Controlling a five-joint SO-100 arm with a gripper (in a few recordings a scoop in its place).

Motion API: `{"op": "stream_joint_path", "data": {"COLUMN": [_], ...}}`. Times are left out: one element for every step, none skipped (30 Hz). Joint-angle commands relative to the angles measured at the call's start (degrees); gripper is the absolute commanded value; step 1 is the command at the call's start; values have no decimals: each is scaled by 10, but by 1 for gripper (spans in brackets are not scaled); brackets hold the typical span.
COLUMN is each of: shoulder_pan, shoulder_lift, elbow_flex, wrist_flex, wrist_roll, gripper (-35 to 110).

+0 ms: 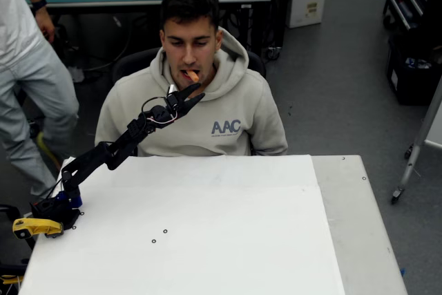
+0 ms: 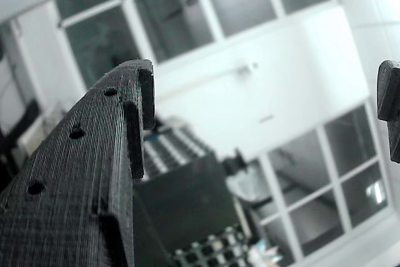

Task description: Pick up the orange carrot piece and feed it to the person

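- My gripper [image 1: 192, 96] sits mid-frame in the overhead view, jaws part open, holding nothing, just below the person's chin.
- Orange carrot piece [image 1: 191, 74] sticks out of the person's [image 1: 207, 112] mouth, above the fingertips.
- White table [image 1: 228, 233] fills the lower frame.

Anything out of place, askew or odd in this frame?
Nothing damaged or spilled. The orange carrot piece sits in the person's mouth, and the gripper hangs just below it with jaws apart and nothing between them.
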Motion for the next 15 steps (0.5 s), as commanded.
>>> {"op": "stream_joint_path", "data": {"shoulder_pan": [9,9,9,9,9,9,9,9,9,9,9,8,8,8,8], "shoulder_lift": [26,26,26,26,26,26,26,26,26,26,26,26,26,26,26], "elbow_flex": [-52,-48,-47,-47,-47,-47,-46,-46,-46,-45,-47,-46,-46,-46,-46], "wrist_flex": [-10,-10,-10,-9,-4,-3,-3,-3,-2,-2,-2,-2,-2,-2,-2], "wrist_roll": [-3,-3,-3,-4,-4,-4,-4,-4,-4,-4,-3,-3,-3,-3,-3], "gripper": [29,28,28,26,24,19,13,5,-2,-7,-6,-3,1,1,0]}}
